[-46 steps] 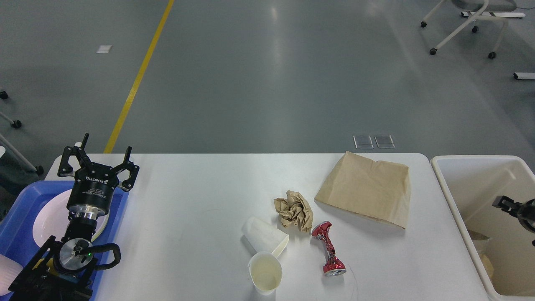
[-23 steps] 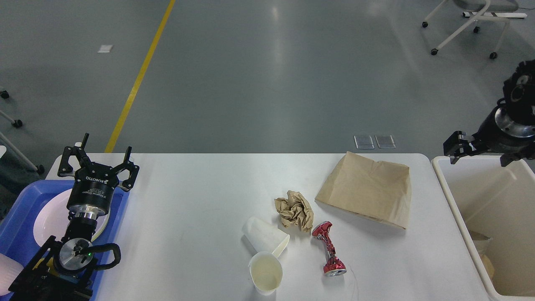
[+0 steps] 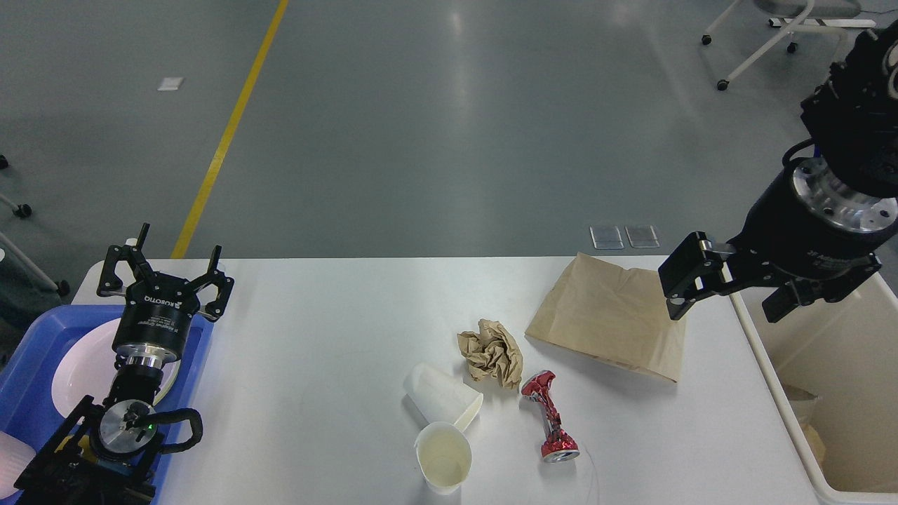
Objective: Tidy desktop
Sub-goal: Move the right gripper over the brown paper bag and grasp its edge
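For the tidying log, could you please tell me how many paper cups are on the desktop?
2. One paper cup lies on its side near the front-middle of the desktop; the other stands upright just in front of it, touching or nearly so. None looks hidden.

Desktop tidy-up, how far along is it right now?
Some brown scrap already lies in the cream bin. Nothing is in hand: the right gripper hangs open over the paper bag, the left gripper open by the blue tray. Left on the desktop: bag, crumpled paper, two cups, crushed can.
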### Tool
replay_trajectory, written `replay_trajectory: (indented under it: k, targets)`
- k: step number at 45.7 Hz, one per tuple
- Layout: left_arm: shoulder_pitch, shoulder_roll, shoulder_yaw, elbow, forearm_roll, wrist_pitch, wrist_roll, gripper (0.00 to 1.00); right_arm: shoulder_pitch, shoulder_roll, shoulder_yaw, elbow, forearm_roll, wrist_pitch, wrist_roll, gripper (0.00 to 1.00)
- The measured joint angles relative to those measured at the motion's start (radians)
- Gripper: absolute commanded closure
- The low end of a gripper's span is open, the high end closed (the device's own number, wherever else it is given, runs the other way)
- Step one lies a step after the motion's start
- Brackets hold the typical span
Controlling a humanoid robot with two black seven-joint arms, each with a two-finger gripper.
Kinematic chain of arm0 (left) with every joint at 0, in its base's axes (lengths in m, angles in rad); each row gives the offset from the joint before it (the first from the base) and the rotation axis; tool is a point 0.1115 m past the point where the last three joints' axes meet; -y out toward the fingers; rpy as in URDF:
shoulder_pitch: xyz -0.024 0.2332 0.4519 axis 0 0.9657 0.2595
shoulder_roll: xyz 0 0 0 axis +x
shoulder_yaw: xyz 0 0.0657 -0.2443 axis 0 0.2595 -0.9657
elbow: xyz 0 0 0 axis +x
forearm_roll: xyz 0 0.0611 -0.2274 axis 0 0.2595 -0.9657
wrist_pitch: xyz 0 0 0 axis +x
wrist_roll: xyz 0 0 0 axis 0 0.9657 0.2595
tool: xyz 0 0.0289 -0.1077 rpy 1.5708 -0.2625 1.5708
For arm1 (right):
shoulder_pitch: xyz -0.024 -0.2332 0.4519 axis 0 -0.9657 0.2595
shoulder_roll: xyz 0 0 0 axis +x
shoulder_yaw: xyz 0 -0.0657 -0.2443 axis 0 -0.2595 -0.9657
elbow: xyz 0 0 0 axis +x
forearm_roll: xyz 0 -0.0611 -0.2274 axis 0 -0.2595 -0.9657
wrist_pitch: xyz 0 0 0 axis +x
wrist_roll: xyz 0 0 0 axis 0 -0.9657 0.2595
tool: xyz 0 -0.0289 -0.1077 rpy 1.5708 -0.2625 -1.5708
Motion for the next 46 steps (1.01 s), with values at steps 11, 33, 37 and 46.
replay_trajectory:
  k: [11, 33, 37, 46]
  targets:
    - [0.000, 0.000, 0.000, 0.000, 0.000, 0.000, 0.000, 0.04, 0.023, 0.078, -0.008, 0.012, 0.078, -0.062, 0.053, 0.02]
    - [0.000, 0.000, 0.000, 0.000, 0.000, 0.000, 0.000, 0.04, -0.136, 0.071, -0.053, -0.038, 0.054, -0.190, 0.060, 0.02]
    - [0.000, 0.000, 0.000, 0.000, 0.000, 0.000, 0.000, 0.04, -0.197, 0.061, -0.066, -0.078, 0.055, -0.251, 0.060, 0.02]
    - [0.000, 0.000, 0.000, 0.000, 0.000, 0.000, 0.000, 0.04, -0.493, 0.043, -0.051, -0.311, 0.002, -0.328, 0.066, 0.02]
